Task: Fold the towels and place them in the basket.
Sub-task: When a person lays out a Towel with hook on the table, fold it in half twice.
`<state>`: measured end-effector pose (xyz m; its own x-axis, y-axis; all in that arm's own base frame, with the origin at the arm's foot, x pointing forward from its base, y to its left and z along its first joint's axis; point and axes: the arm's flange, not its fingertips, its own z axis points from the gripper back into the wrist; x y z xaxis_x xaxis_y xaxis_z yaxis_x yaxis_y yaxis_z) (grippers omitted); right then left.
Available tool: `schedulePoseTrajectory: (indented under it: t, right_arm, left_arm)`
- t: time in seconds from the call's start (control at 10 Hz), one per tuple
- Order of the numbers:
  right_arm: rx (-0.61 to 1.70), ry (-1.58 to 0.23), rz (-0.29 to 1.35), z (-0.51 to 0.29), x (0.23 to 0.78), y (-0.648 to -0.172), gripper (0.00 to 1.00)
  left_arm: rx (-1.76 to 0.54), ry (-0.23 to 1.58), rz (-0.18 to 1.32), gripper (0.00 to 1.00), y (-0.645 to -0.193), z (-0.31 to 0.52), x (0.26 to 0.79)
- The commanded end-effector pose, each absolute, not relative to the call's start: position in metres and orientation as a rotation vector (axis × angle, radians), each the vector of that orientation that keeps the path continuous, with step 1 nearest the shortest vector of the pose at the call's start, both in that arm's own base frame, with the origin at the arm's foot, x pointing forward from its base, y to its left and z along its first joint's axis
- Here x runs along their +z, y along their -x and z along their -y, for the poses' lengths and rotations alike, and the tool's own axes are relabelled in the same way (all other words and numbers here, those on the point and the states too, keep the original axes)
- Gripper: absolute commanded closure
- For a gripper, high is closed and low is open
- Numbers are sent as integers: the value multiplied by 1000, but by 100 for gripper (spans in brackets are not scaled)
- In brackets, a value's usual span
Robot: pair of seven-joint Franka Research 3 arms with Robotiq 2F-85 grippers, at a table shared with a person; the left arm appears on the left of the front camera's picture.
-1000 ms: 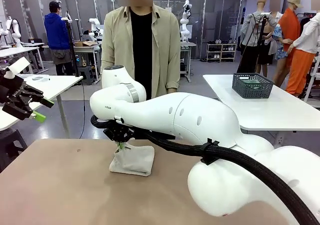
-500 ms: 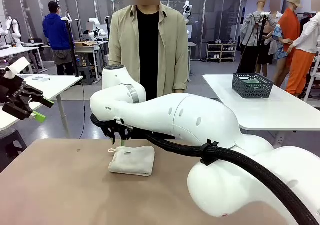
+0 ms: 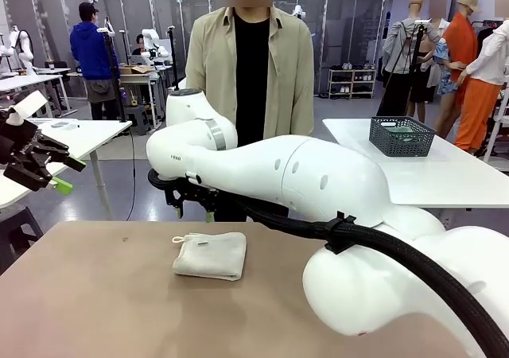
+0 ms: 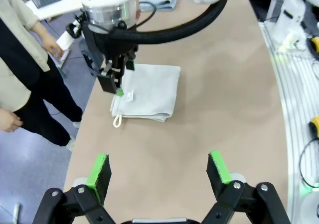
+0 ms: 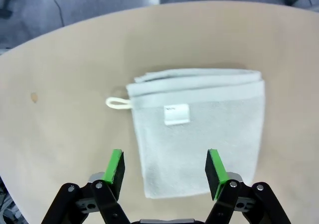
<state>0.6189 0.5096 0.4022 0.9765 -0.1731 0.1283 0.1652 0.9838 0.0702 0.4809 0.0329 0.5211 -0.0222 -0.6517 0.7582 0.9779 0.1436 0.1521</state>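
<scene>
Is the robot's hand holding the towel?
No, the right hand hangs open above the folded towel, which lies flat on the table.

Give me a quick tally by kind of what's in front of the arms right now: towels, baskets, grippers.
Towels: 2, the folded grey-white towel lying flat on the brown table and a blue-grey one at its far end.
Baskets: 1, the dark mesh basket on the white table behind.
Grippers: 2, left gripper and right gripper, both open and empty.
Total: 5
</scene>
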Motion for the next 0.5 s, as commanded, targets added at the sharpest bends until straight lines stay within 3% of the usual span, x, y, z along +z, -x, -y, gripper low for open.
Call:
schedulePoseTrajectory:
  t: [0.0, 0.4]
  right_arm:
    - [-175, -11, 86, -450, 394, -562, 18]
    - [-130, -17, 94, -400, 366, -542, 18]
  left_arm:
    - [-1398, 507, 827, 2, -479, -33, 522]
    - [-1398, 507, 827, 2, -479, -33, 522]
